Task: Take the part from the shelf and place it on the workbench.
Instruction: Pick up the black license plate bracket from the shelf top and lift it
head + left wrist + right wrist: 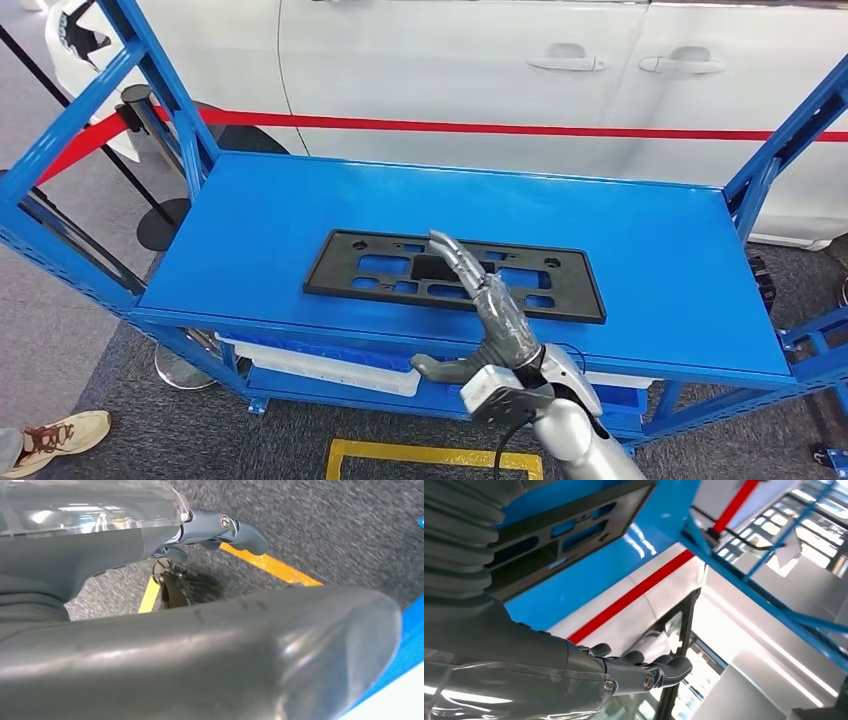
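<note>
A black flat part (455, 275), a long rectangular frame with several cut-out windows, lies flat on the top board of a blue metal shelf (640, 250). It sits near the middle of that board, closer to the front edge than to the back. The right hand (485, 310) reaches in from below over the front edge of the shelf, fingers stretched forward and apart above the part, with the thumb sticking out to the side below the board's front edge. It grips nothing; whether the fingertips touch the part cannot be told from the head view. In the right wrist view the part (569, 527) lies on the blue board beyond the hand (634, 672), whose fingers are extended with nothing between them.

The left hand (220, 530) hangs over dark carpet (325, 525) with a yellow line (272, 566) on it, its fingers loosely extended and holding nothing.

Behind the shelf stands a white car (480, 80), with a red barrier belt (500, 127) stretched in front of it. A person's shoe (55, 437) shows at the lower left on the floor.
</note>
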Robot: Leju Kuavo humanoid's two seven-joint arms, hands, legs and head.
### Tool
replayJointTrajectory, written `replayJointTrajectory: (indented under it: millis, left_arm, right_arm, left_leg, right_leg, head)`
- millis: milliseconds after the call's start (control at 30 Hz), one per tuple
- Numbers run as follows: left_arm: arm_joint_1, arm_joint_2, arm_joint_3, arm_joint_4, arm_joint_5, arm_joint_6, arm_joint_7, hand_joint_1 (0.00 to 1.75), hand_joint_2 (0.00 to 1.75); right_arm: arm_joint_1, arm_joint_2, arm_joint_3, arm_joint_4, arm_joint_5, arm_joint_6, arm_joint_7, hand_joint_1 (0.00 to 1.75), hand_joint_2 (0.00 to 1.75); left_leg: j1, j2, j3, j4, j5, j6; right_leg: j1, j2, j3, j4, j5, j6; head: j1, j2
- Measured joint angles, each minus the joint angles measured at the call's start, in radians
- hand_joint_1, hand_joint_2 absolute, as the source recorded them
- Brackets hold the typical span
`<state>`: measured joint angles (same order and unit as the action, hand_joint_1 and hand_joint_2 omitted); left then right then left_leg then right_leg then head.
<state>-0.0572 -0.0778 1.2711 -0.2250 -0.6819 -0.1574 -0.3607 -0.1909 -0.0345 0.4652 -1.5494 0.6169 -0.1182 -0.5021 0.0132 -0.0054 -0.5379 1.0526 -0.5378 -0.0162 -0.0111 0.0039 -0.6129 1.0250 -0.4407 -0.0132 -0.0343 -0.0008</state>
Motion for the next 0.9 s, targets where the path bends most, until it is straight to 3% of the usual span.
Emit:
replayJointTrajectory:
  millis: [100, 133, 167, 200, 267, 333, 433, 500, 600, 633, 667, 700, 800, 833, 900]
  left_arm:
    - [0.000, -0.002, 0.000, 0.000, -0.004, -0.001, -0.002, 0.00, 0.00]
    - [0.000, -0.003, 0.000, 0.000, -0.005, -0.001, -0.001, 0.00, 0.00]
    - [0.001, -0.003, 0.000, 0.000, -0.006, -0.001, 0.000, 0.00, 0.00]
    - [0.000, -0.003, 0.000, 0.000, -0.007, 0.000, 0.001, 0.00, 0.00]
    - [0.000, -0.003, 0.000, 0.000, -0.008, 0.002, 0.002, 0.00, 0.00]
    - [-0.002, -0.002, 0.000, 0.000, -0.011, 0.003, 0.002, 0.00, 0.00]
    - [-0.003, -0.003, 0.000, 0.000, -0.018, 0.004, 0.002, 0.00, 0.00]
    - [-0.002, -0.005, 0.000, 0.000, -0.022, 0.004, 0.000, 0.00, 0.00]
    - [-0.002, -0.006, -0.001, 0.000, -0.028, 0.006, -0.004, 0.00, 0.00]
    - [-0.002, -0.006, -0.001, 0.000, -0.030, 0.006, -0.004, 0.00, 0.00]
    - [-0.001, -0.007, -0.001, 0.000, -0.032, 0.006, -0.005, 0.00, 0.00]
    - [0.000, -0.007, -0.001, 0.000, -0.032, 0.007, -0.005, 0.00, 0.00]
    - [0.001, -0.008, -0.002, 0.001, -0.034, 0.007, -0.005, 0.00, 0.00]
    - [0.001, -0.008, -0.002, 0.001, -0.034, 0.007, -0.006, 0.00, 0.00]
    - [0.000, -0.008, -0.002, 0.001, -0.035, 0.009, -0.006, 0.00, 0.00]
  right_arm:
    - [-0.033, 0.000, 0.057, 0.065, 0.126, -0.059, 0.031, 0.00, 1.75]
    - [-0.043, 0.000, 0.076, 0.087, 0.156, -0.073, 0.041, 0.00, 1.75]
    - [-0.053, 0.001, 0.093, 0.106, 0.180, -0.083, 0.052, 0.00, 1.75]
    - [-0.063, 0.002, 0.108, 0.123, 0.206, -0.092, 0.064, 0.00, 1.75]
    - [-0.089, 0.006, 0.136, 0.156, 0.271, -0.114, 0.095, 0.00, 1.75]
    - [-0.117, 0.012, 0.163, 0.191, 0.340, -0.143, 0.127, 0.00, 1.75]
    - [-0.151, 0.024, 0.206, 0.245, 0.454, -0.208, 0.192, 0.00, 1.75]
    - [-0.172, 0.035, 0.230, 0.289, 0.527, -0.255, 0.240, 0.00, 1.75]
    - [-0.199, 0.053, 0.257, 0.372, 0.594, -0.311, 0.295, 0.00, 1.75]
    - [-0.203, 0.060, 0.265, 0.400, 0.606, -0.324, 0.306, 0.00, 1.75]
    - [-0.206, 0.066, 0.270, 0.426, 0.614, -0.333, 0.313, 0.00, 1.75]
    - [-0.210, 0.072, 0.275, 0.446, 0.619, -0.339, 0.316, 0.00, 1.75]
    - [-0.233, 0.090, 0.283, 0.495, 0.636, -0.353, 0.325, 0.00, 1.75]
    - [-0.242, 0.096, 0.285, 0.511, 0.645, -0.357, 0.331, 0.00, 1.75]
    - [-0.259, 0.111, 0.291, 0.548, 0.665, -0.365, 0.348, 0.00, 1.75]
  left_leg:
    - [0.001, 0.000, -0.097, 0.183, -0.078, -0.007]
    - [0.001, 0.000, -0.127, 0.231, -0.086, -0.008]
    - [0.001, 0.000, -0.141, 0.242, -0.074, -0.009]
    - [0.001, 0.000, -0.136, 0.216, -0.043, -0.008]
    - [0.000, 0.001, -0.087, 0.090, 0.038, -0.001]
    - [-0.003, 0.000, -0.048, -0.007, 0.076, 0.006]
    - [-0.004, -0.001, -0.042, -0.030, 0.080, 0.019]
    - [0.001, 0.000, -0.037, -0.040, 0.086, 0.030]
    - [0.004, 0.001, -0.035, -0.045, 0.090, 0.037]
    - [0.004, 0.000, -0.035, -0.045, 0.089, 0.038]
    - [0.004, 0.000, -0.035, -0.045, 0.089, 0.037]
    - [0.004, -0.001, -0.033, -0.044, 0.088, 0.036]
    - [0.003, -0.003, -0.031, -0.038, 0.082, 0.027]
    - [0.002, -0.003, -0.032, -0.037, 0.081, 0.022]
    - [-0.001, -0.002, -0.034, -0.038, 0.081, 0.010]
  right_leg:
    - [0.002, -0.002, 0.007, -0.004, -0.004, -0.011]
    - [0.003, -0.002, 0.009, -0.003, -0.006, -0.013]
    - [0.005, -0.002, 0.011, -0.002, -0.008, -0.014]
    - [0.005, -0.001, 0.014, -0.001, -0.010, -0.015]
    - [0.007, 0.000, 0.022, 0.000, -0.016, -0.012]
    - [0.011, 0.002, 0.023, 0.004, -0.020, -0.005]
    - [0.012, 0.001, 0.020, 0.003, -0.019, 0.008]
    - [0.012, 0.001, 0.009, 0.030, -0.041, 0.017]
    - [0.006, 0.000, -0.071, 0.203, -0.127, 0.029]
    - [0.003, 0.000, -0.099, 0.258, -0.144, 0.031]
    - [0.000, 0.000, -0.111, 0.282, -0.142, 0.033]
    - [-0.002, -0.001, -0.104, 0.264, -0.120, 0.034]
    - [-0.003, -0.003, -0.014, 0.072, -0.028, 0.028]
    - [-0.001, -0.002, 0.007, 0.028, -0.016, 0.025]
    - [0.004, 0.000, 0.015, 0.005, -0.016, 0.017]
  head:
    - [0.000, 0.000]
    - [0.000, 0.000]
    - [0.000, 0.000]
    - [0.000, 0.000]
    - [0.000, 0.000]
    - [0.000, 0.000]
    - [0.001, 0.000]
    - [0.002, 0.000]
    - [0.003, 0.000]
    - [0.003, 0.000]
    - [0.003, 0.000]
    - [0.003, 0.000]
    - [0.004, 0.000]
    - [0.003, 0.000]
    - [0.002, 0.000]
